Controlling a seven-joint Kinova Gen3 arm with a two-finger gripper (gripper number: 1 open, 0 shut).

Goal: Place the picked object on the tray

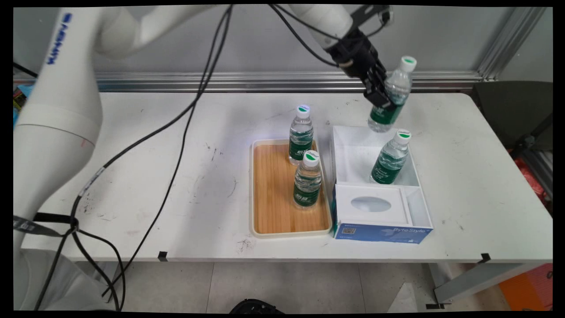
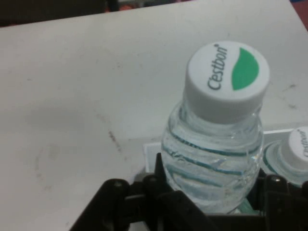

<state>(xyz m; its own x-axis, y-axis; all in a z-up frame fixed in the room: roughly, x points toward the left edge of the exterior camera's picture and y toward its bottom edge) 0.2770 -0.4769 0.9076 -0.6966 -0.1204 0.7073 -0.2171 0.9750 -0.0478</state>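
My gripper [image 1: 383, 98] is shut on a clear water bottle [image 1: 392, 96] with a green label and a white cap, held tilted in the air above the far edge of the white box [image 1: 353, 145]. In the hand view the held bottle [image 2: 216, 139] fills the middle between the black linkage. A second bottle [image 1: 390, 157] stands leaning inside the box, and its cap [image 2: 299, 142] shows at the right edge of the hand view. Two more bottles, a far one [image 1: 301, 137] and a near one [image 1: 307, 181], stand upright on the wooden tray [image 1: 276, 194].
The box's near part holds a white insert with an oval hole [image 1: 371, 204] over a blue printed side [image 1: 382, 233]. Black cables [image 1: 176, 132] hang across the table's left half. A metal rail [image 1: 265, 81] runs along the far edge.
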